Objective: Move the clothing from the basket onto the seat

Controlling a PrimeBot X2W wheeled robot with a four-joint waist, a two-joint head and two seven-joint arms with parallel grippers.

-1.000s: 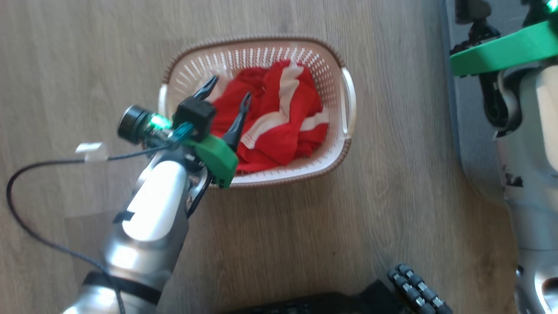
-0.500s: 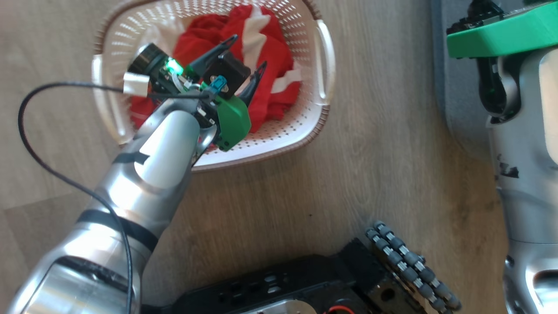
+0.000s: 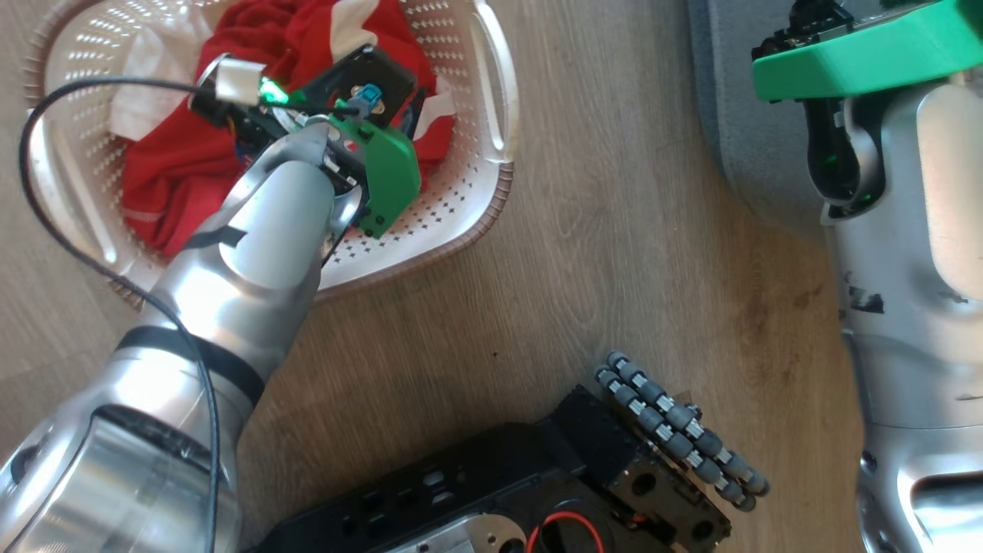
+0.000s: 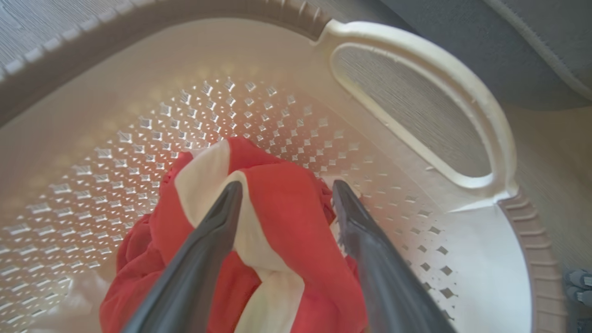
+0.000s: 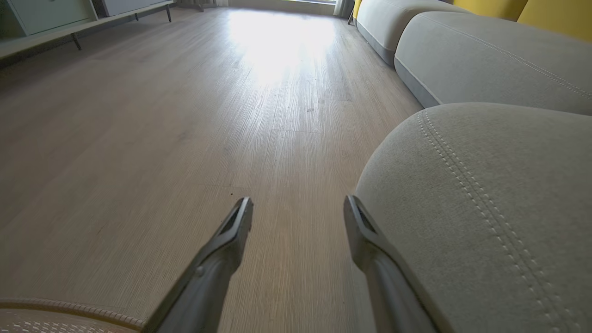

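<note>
Hanging inside the basket [image 3: 461, 200], your left gripper [image 4: 286, 188] stood wide open with nothing clamped. In the left wrist view its two fingers [image 4: 208, 249] straddled a raised fold of the clothing [image 4: 296, 222], red cloth with a white band passing under the left finger. You could not tell from that view whether the tips pressed into the cloth or sat just above it. The fold lay on the basket's bottom, close to the perforated wall below one handle [image 4: 444, 74].

In the head view, the red heap filled the middle of the basket and your left wrist sat over it, the fingers hidden behind the wrist housing. A white piece [image 3: 138, 107] lay at the heap's left edge, against the basket wall. All the clothing you could see was in the basket. The basket stood on the wood floor [image 3: 614, 253], near the seat [image 5: 485, 208] but apart from it, with a strip of floor between.

Your right gripper [image 5: 298, 203] was also spread wide and empty. It was held above the floor, its right finger just beside the seat's rounded, stitched corner. The basket's brown rim showed at the lower left of the right wrist view.
</note>
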